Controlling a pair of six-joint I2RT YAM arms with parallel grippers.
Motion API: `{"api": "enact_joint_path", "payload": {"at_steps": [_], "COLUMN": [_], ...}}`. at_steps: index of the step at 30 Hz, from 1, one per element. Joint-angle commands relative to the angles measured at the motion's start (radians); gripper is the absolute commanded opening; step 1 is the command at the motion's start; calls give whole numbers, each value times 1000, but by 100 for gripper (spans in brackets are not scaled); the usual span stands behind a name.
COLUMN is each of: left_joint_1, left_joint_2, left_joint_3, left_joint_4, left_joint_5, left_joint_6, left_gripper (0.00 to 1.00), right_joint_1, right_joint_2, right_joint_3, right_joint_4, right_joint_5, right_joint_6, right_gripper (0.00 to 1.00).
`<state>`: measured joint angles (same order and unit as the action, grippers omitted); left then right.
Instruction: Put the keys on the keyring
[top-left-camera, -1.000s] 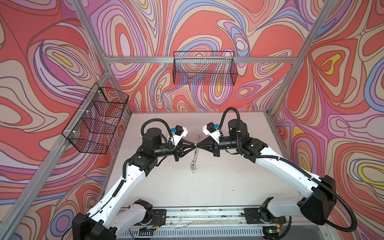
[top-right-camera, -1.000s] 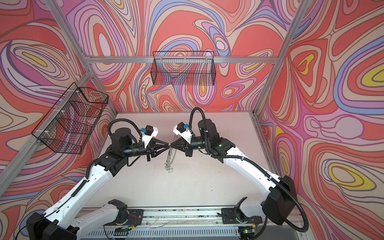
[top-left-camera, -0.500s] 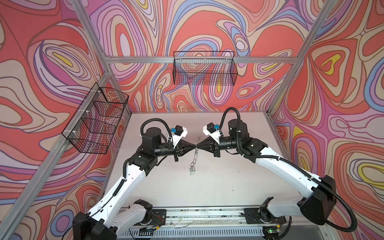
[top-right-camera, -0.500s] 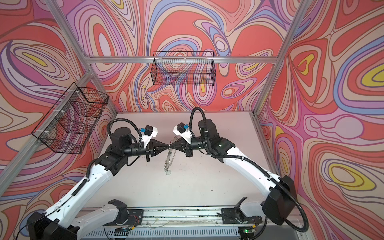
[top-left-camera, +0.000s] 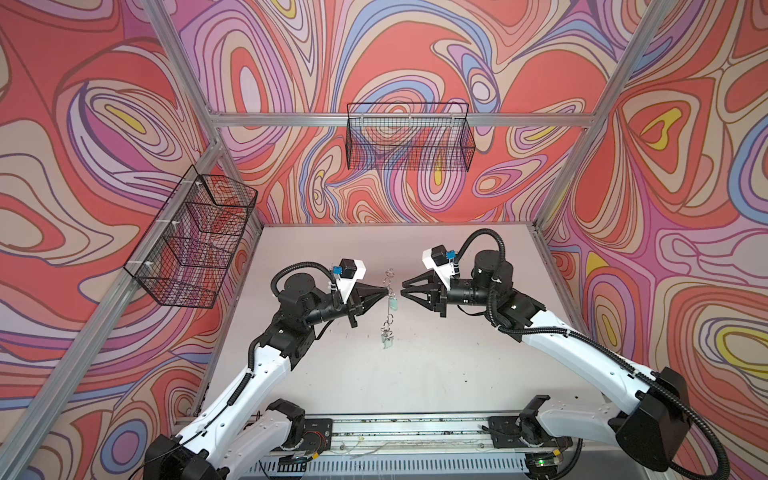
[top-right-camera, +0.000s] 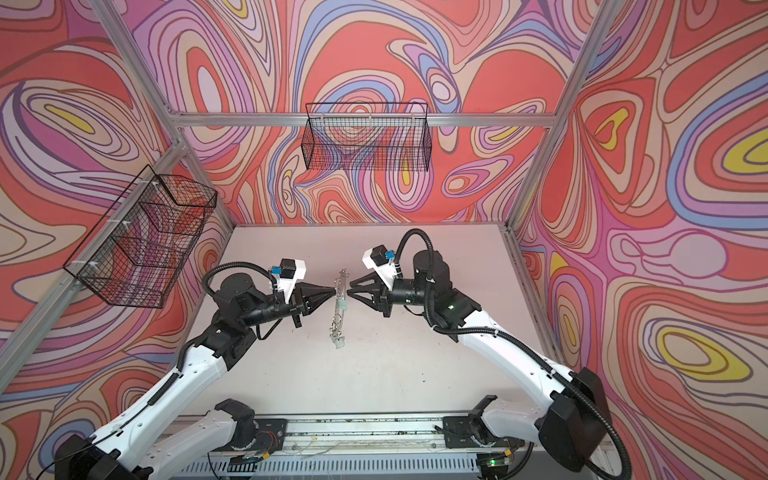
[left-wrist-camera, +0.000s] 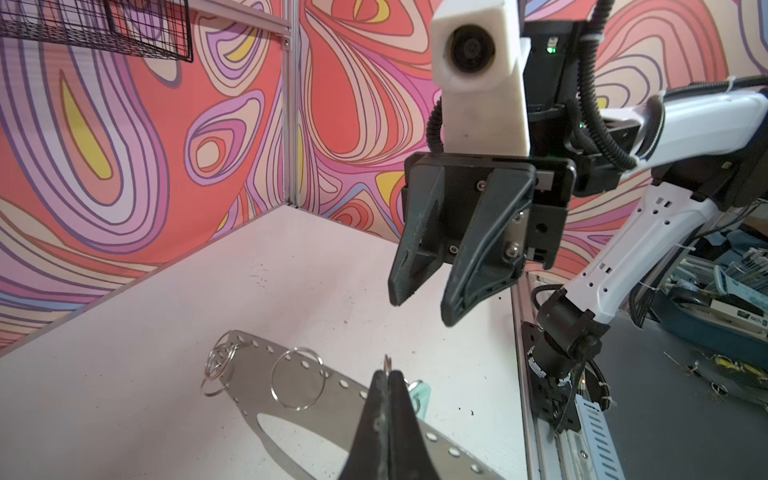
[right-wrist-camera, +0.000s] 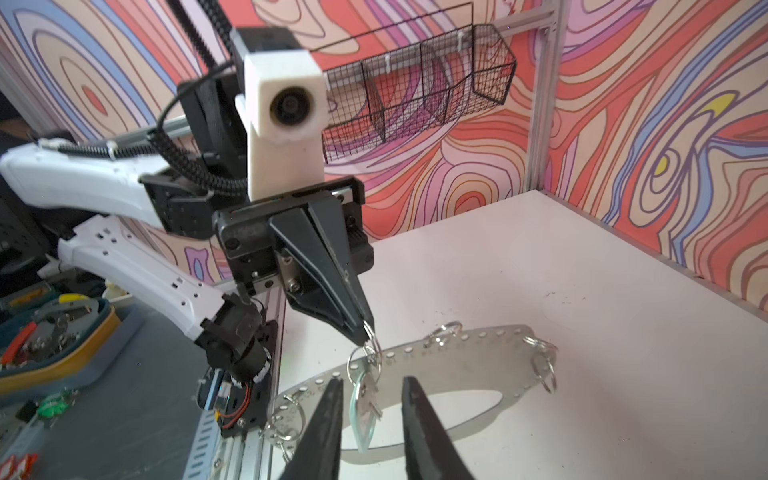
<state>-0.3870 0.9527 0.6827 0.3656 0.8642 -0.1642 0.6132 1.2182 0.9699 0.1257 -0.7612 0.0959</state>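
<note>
Middle of frame: left pincer (right-wrist-camera: 365, 330) clamped shut on a wire loop (right-wrist-camera: 376, 345) of the keyring (right-wrist-camera: 478, 357), a tagged key (right-wrist-camera: 368, 405) dangling beneath. Right pincer (top-left-camera: 403, 289) partly open, empty. A slipping pinch could drop it.

- The keyring (right-wrist-camera: 490, 353) is a flat grey metal oval plate with a long oval hole, small holes dotted round its rim and wire loops clipped through several. In both top views it shows edge-on, as a thin upright line at mid-frame (top-left-camera: 389, 291).
- One key (right-wrist-camera: 370, 401), with a clear mint oval tag, hangs from a rim loop, at lower centre of the right wrist view.
- A second key (top-left-camera: 386, 340), with a pale tag, dangles at the plate's lower end in both top views.
</note>
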Motion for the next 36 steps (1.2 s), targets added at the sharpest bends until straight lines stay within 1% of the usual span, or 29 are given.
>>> {"api": "enact_joint_path", "payload": {"at_steps": [1,4,6,8,10,13,19,24,29,36], "left_joint_1": [0,2,0,-1,-4,-4,-9,-20,-24,-23], "left_joint_2": [-10,29,64,94,118,134,119,111,113,118], "left_joint_3": [-47,-99,-103,-103,-103,-90,-90,-87,-92,-86], "left_joint_4": [398,665,773,851,908,922,893,854,845,843], "left_joint_5": [-49,-95,-109,-125,-139,-122,-110,-102,-105,-102], "left_joint_6": [-163,-272,-328,-360,-377,-393,-381,-358,-351,-349], "left_gripper": [0,0,0,0,0,0,0,0,0,0], "right_joint_1": [-9,-10,-10,-10,-10,-11,-10,-9,-7,3], "right_joint_2": [-23,2,16,21,35,56,114,145,153,160], "right_joint_3": [-30,-24,-27,-35,-22,-1,19,37,49,53], "right_joint_4": [200,259,328,400,398,390,509,570,575,566], "right_joint_5": [19,5,-21,-18,-16,-13,-47,-60,-71,-88], "right_joint_6": [175,309,390,462,479,491,597,643,647,647], "right_gripper": [30,33,34,35,35,35,31,30,27,26]}}
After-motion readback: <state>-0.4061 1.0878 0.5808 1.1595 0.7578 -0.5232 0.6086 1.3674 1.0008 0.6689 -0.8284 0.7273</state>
